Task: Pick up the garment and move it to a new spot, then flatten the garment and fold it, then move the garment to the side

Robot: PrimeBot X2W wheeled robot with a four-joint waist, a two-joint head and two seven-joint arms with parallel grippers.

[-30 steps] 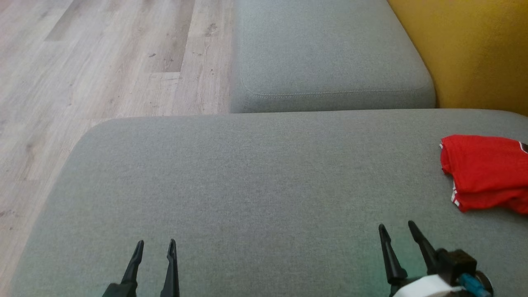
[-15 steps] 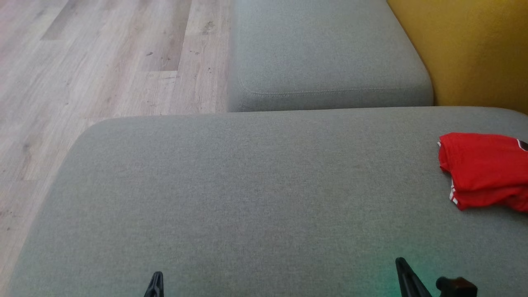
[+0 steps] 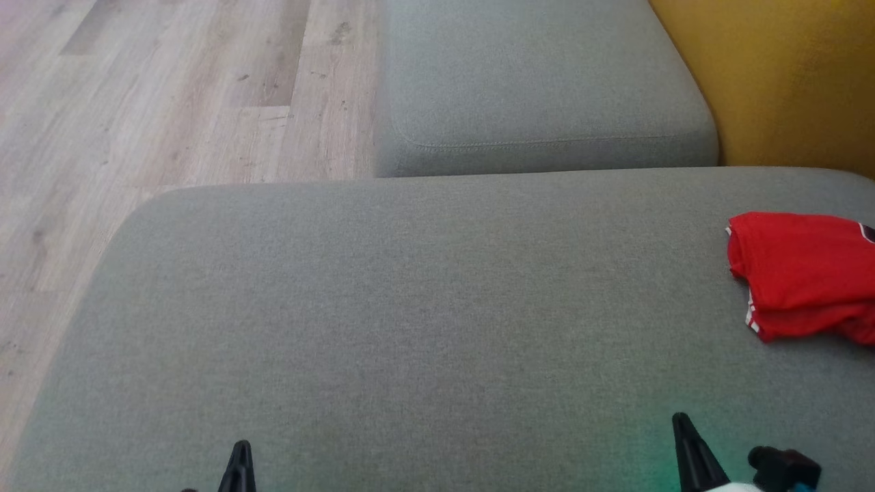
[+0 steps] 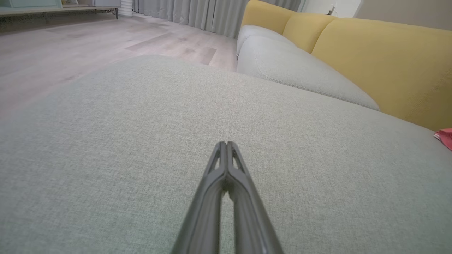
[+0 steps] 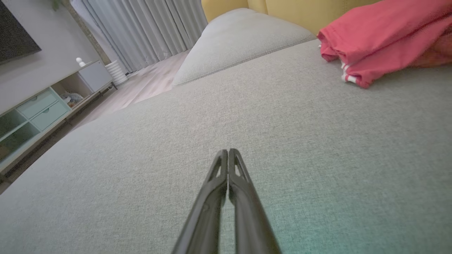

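Left tool (image 4: 226, 144) clenched, fingers (image 4: 208, 204) pressed together tip to tip, nothing between them; it hangs over bare grey seat cushion (image 3: 410, 307). Right tool (image 5: 228, 151) likewise clenched and empty, over the same cushion. Head view catches just the dark tips of both at its bottom edge, one lower left, one lower right, too little there to judge the jaws; the wrist views settle it.

Red garment (image 3: 800, 273) lies folded in layers on the cushion's right side, well apart from both tools, cut by the head view's right edge. Right wrist view gives it closer, upper right: white stripes at a hem, layers stacked. Left wrist view gets a mere red corner at its right edge.

Second cushion (image 3: 540, 75), also grey, sits beyond the first, touching it; yellow backrest (image 3: 786, 75) to the right. Wood floor (image 3: 171, 102) to the left. Right wrist view adds grey curtains (image 5: 141, 31) and a low cabinet (image 5: 42, 109) with pale green drawers.
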